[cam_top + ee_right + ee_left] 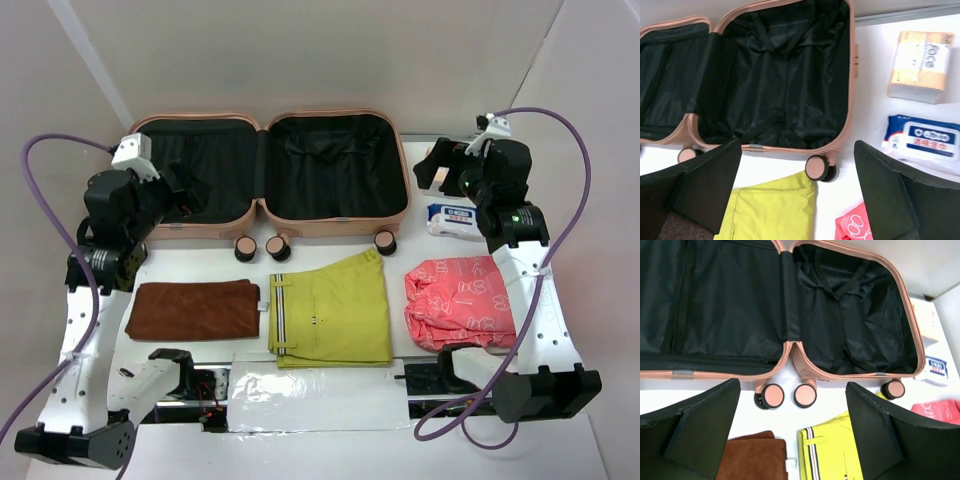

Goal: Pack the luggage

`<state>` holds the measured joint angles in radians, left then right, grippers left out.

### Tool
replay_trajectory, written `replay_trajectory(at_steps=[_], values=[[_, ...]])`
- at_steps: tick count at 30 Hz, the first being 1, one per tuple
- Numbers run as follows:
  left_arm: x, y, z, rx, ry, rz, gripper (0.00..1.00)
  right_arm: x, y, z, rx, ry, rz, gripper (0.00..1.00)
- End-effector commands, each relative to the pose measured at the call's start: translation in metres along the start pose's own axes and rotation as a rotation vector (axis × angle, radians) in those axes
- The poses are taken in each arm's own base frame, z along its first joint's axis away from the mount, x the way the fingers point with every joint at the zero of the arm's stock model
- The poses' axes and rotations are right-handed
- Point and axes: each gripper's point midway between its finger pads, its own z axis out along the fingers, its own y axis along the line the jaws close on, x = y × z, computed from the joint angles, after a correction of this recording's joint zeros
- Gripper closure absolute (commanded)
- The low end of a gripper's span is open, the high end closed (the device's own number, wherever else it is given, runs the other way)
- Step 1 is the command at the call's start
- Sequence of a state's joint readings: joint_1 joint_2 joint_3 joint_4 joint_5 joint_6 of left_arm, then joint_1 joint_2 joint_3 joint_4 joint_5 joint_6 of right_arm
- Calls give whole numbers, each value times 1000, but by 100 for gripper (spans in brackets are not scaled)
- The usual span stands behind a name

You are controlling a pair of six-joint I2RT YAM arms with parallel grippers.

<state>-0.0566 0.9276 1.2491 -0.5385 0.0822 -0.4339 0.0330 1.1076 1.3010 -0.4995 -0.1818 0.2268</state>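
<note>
The peach-pink luggage [330, 228] lies open flat at the back of the table, both black-lined halves showing nothing inside [850, 320] [785, 75]. In front of it lie a folded brown towel [193, 309], folded yellow-green shorts [330, 305] and a coral-pink patterned bag [458, 300]. My left gripper [180, 196] hovers open over the luggage's left half; in its wrist view the gripper [792, 432] hangs above the wheels [805, 395], nothing between its fingers. My right gripper [436, 172] is open beside the luggage's right edge, and its wrist view shows this gripper [797, 190] with nothing in it.
A pack of wet wipes [455, 220] [927, 140] and a yellow tissue pack [919, 62] lie at the right of the luggage. A clear plastic sheet [310, 395] covers the near edge between the arm bases. White walls close in the back and sides.
</note>
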Motion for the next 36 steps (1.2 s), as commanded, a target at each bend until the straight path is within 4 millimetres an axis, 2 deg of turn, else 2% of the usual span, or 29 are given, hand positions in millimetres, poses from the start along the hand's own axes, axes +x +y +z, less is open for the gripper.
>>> replay_trajectory(at_steps=[1,3,4,7,8,11,12,13,14,15,17,18,20,21,22,23,24,25,27,32,35,36], values=[[-7,1,-21,-18,-68,-10,0,0,14,-6,-79,-18,1,0],[5,-6,-21,54,-20,83,0,10,14,-6,-86,5,18,0],[11,-21,-24,145,10,102,0,12,20,-7,-121,15,17,0],[35,-29,-13,209,109,34,0,46,23,-4,-170,114,40,0],[55,-40,-8,279,193,-7,0,69,26,-5,-205,170,75,0],[105,-44,-6,333,367,-82,0,99,29,-12,-238,240,130,0],[117,-44,-6,339,403,-99,0,115,28,-14,-239,281,153,0],[128,-48,-10,359,431,-111,0,120,30,-17,-254,287,155,0],[150,-44,-10,353,491,-135,0,126,31,-20,-263,301,169,0],[158,-45,-14,351,511,-156,0,141,31,-21,-262,332,184,0],[180,-46,-15,360,556,-171,0,154,32,-27,-264,357,198,0],[186,-50,-17,377,576,-180,0,174,31,-29,-256,412,220,0],[210,-54,-19,383,644,-208,0,192,31,-34,-255,444,237,1],[212,-53,-12,370,618,-204,0,202,30,-32,-253,454,232,1],[219,-58,-12,370,631,-225,0,222,25,-32,-234,494,260,3],[235,-56,-11,364,662,-242,0,232,26,-32,-235,519,271,5],[241,-58,-7,362,667,-254,0,239,28,-30,-240,535,276,5],[240,-67,-1,399,647,-276,0,251,25,-29,-224,562,303,6],[265,-74,0,416,706,-268,0,269,25,-23,-215,595,326,9],[291,-64,15,320,743,-233,0,279,31,-15,-221,590,312,9],[293,-67,21,308,717,-231,0,295,33,-14,-207,633,289,9],[300,-64,21,298,726,-225,0,302,35,-15,-204,655,278,9]])
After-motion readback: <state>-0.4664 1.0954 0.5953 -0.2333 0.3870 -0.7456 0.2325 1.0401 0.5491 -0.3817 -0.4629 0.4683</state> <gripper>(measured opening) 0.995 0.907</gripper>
